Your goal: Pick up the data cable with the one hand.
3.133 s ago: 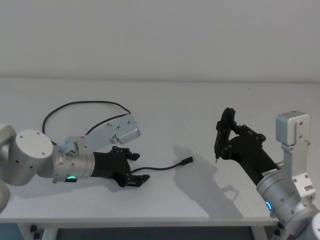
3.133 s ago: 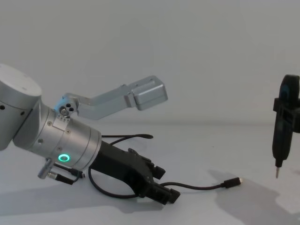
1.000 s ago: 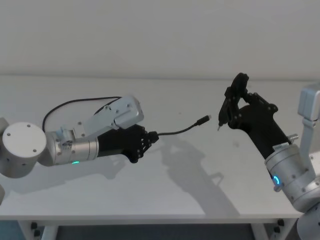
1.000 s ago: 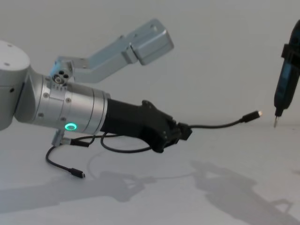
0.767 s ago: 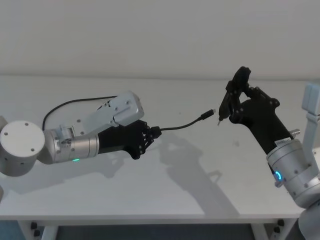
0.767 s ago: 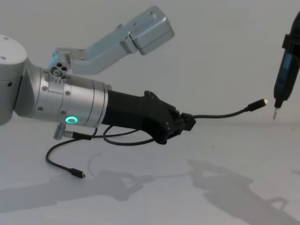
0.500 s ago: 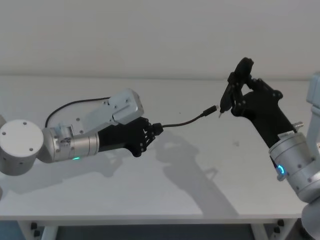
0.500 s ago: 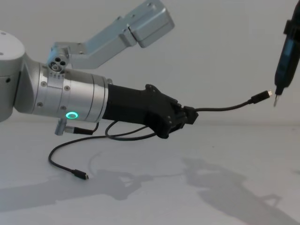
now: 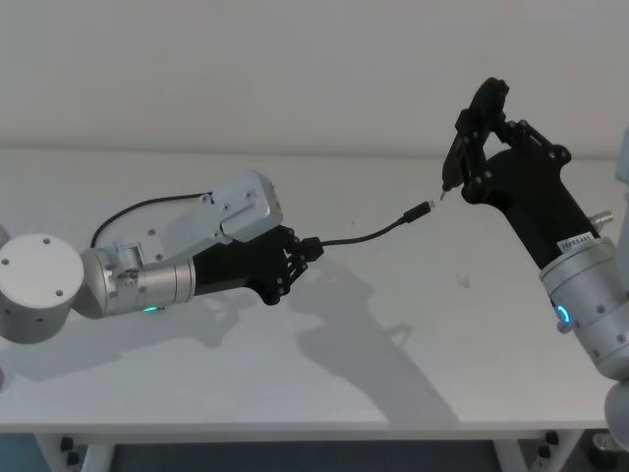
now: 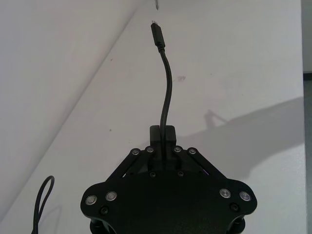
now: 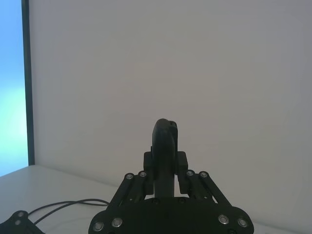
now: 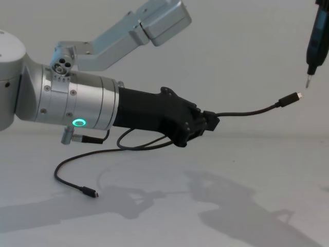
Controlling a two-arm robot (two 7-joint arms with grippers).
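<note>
The data cable [image 9: 369,234] is a thin black cord. My left gripper [image 9: 307,246], black on a silver cylinder with a green ring, is shut on it above the table. From the jaws the cord [image 12: 247,112] arcs right through the air to a silver-tipped plug [image 12: 290,98]. The left wrist view shows the cable [image 10: 165,83] leaving the closed left gripper [image 10: 162,132]. Its other end [image 12: 90,193] lies on the table under the arm. My right gripper [image 9: 472,147] is raised at the right, shut on a narrow black pointed tool [image 12: 317,31] whose tip hangs just above the plug.
The white table [image 9: 393,334] carries the arms' shadows. A slack loop of cord [image 9: 147,208] rests on the table behind the left arm. A plain white wall stands at the back.
The left gripper has lifted the cable off the table and carried it up and to the right. The right gripper has risen with its tool. The plug now hangs by the tool tip.
</note>
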